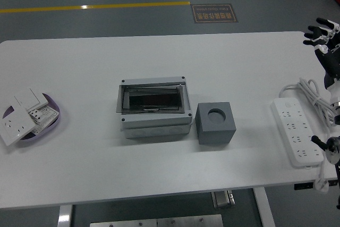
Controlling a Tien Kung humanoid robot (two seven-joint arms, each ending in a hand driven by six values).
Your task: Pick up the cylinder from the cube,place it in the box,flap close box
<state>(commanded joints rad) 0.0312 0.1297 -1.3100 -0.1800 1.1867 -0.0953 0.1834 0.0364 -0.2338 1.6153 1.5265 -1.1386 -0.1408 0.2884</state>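
Observation:
A grey cube stands right of centre on the white table. Its round top hole shows no cylinder standing out of it. A grey box stands just left of the cube, and a flap shows in its opening. No cylinder is visible anywhere. My right hand is at the far right edge of the picture, raised off the table's right end, fingers spread and empty. My left arm is out of view.
A white power strip with a coiled cord lies at the table's right end, below my right hand. A purple dish with white switch parts sits at the left edge.

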